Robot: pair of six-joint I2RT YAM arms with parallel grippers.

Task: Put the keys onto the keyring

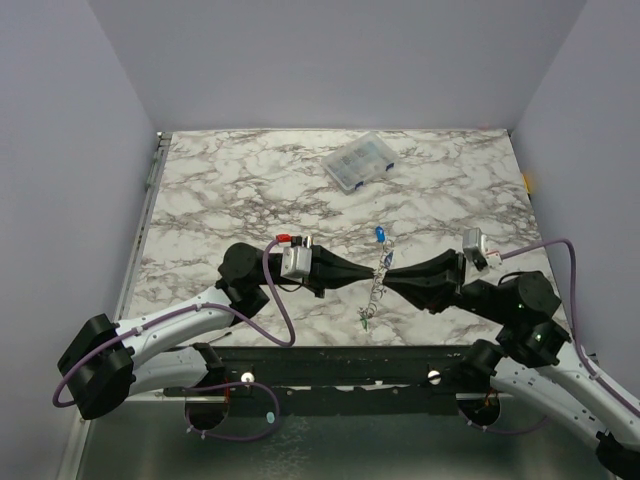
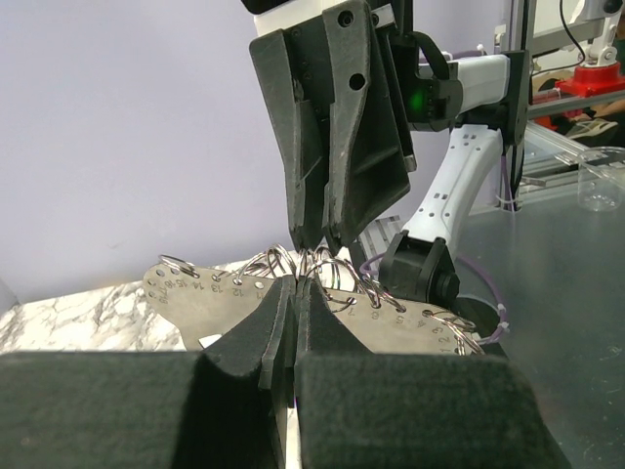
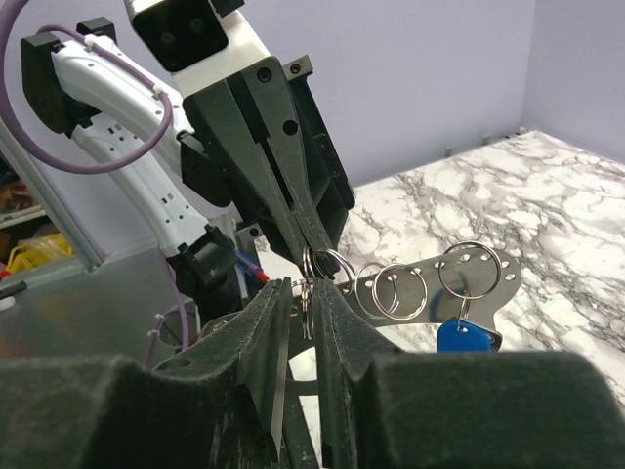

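A curved silvery metal strip (image 1: 377, 290) with numbered holes hangs between both grippers over the table's middle and carries several split keyrings (image 3: 398, 291). A blue key (image 1: 380, 235) hangs from a ring at the strip's far end (image 3: 464, 337). A green key (image 1: 366, 322) dangles at the near end. My left gripper (image 2: 296, 283) is shut on the strip's edge (image 2: 210, 298). My right gripper (image 3: 306, 288) faces it tip to tip. Its jaws stand narrowly apart around one small keyring (image 3: 307, 298), seen edge-on in the gap.
A clear plastic compartment box (image 1: 360, 162) lies at the back of the marble table (image 1: 220, 200). Grey walls enclose the table on three sides. A black rail (image 1: 330, 365) runs along the near edge between the arm bases.
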